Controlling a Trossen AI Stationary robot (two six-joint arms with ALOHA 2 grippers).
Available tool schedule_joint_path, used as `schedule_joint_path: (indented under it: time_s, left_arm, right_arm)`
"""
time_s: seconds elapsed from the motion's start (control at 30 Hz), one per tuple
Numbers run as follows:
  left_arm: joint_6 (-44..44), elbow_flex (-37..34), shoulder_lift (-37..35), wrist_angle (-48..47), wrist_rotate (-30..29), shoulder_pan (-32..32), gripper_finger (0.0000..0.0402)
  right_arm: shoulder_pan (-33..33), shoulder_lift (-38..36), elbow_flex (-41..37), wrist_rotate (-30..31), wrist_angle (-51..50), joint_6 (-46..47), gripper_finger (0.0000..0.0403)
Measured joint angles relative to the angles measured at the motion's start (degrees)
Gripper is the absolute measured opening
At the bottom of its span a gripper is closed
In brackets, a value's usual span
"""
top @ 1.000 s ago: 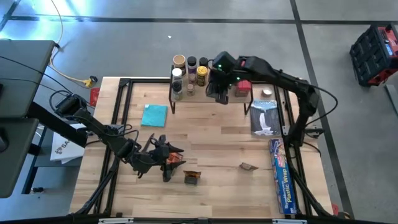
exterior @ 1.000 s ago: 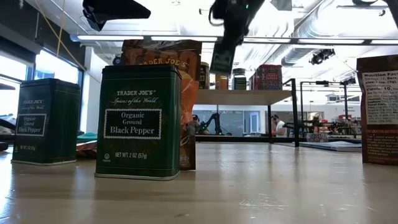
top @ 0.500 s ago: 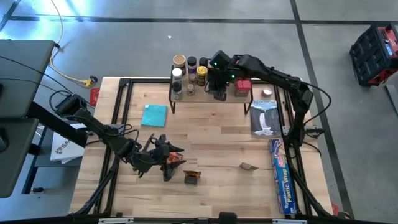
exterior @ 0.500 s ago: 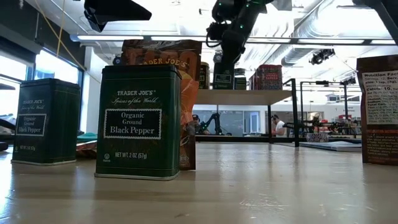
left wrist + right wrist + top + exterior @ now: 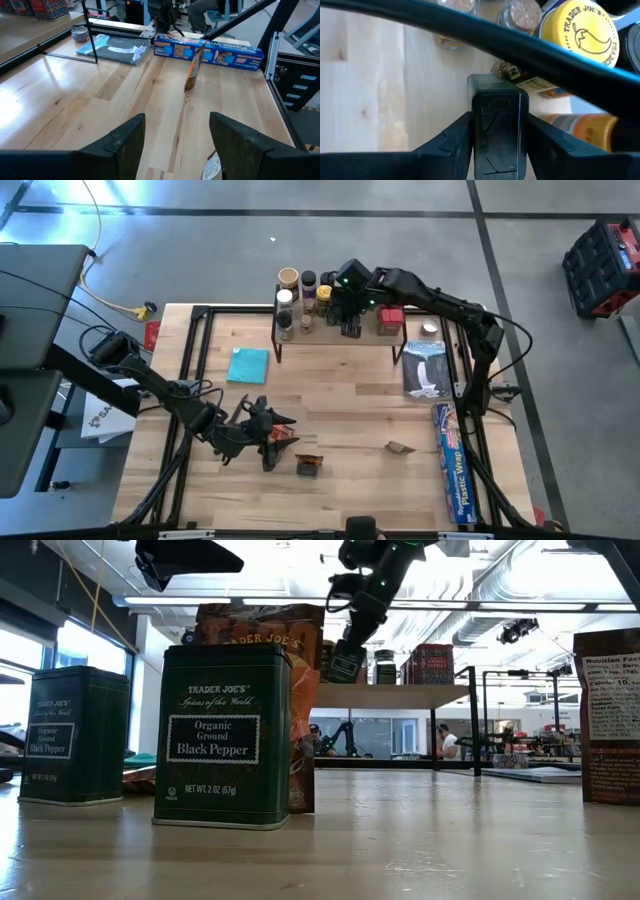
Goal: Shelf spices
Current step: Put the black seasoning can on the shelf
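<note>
Two dark fingers (image 5: 455,137) of the right gripper (image 5: 498,145) are opening around a dark green rectangular tin (image 5: 499,125), pads beside its side walls. In the low view the tin is tilted at the light wooden shelf (image 5: 400,695), not seated. In the high view the gripper is over the shelf's middle, jars just beside it.

Step in hand, as I read it: placing this tin on the shelf. Next move likely calls for finishing the release beside the yellow-lidded jar (image 5: 580,30) without knocking neighbours.

Left gripper (image 5: 177,137) waits raised over the front left of the table, fingers apart, nothing between them.

Shelf already holds round jars with tan, black and yellow lids (image 5: 300,298) plus a red box (image 5: 390,320). Clear jars show brownish contents; the rest I cannot tell. Still on the tabletop: two more green black-pepper tins (image 5: 222,735), an orange packet (image 5: 262,625) behind them, a small brown packet (image 5: 192,70).
</note>
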Motion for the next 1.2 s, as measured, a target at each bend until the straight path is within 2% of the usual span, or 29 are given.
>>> schedule_joint_path:
  time_s: [0.17, 0.4, 1.03, 1.2]
  left_arm:
    - [0.00, 0.00, 0.00, -0.01, 0.01, -0.02, 0.0215]
    - [0.00, 0.00, 0.00, -0.01, 0.01, -0.02, 0.0215]
    - [-0.15, 0.00, 0.00, -0.01, 0.01, -0.04, 0.0215]
    - [-0.27, 0.00, 0.00, -0.01, 0.01, -0.04, 0.0215]
  right_arm:
    - [0.33, 0.00, 0.00, 2.76, -0.54, -1.74, 0.0161]
    - [2.22, -0.02, 0.00, 10.45, -1.80, -2.35, 0.0161]
    - [2.67, -0.13, -0.02, 10.50, -2.11, -2.67, 0.0162]
    - [2.67, -0.13, -0.02, 11.88, -2.30, -2.57, 0.0192]
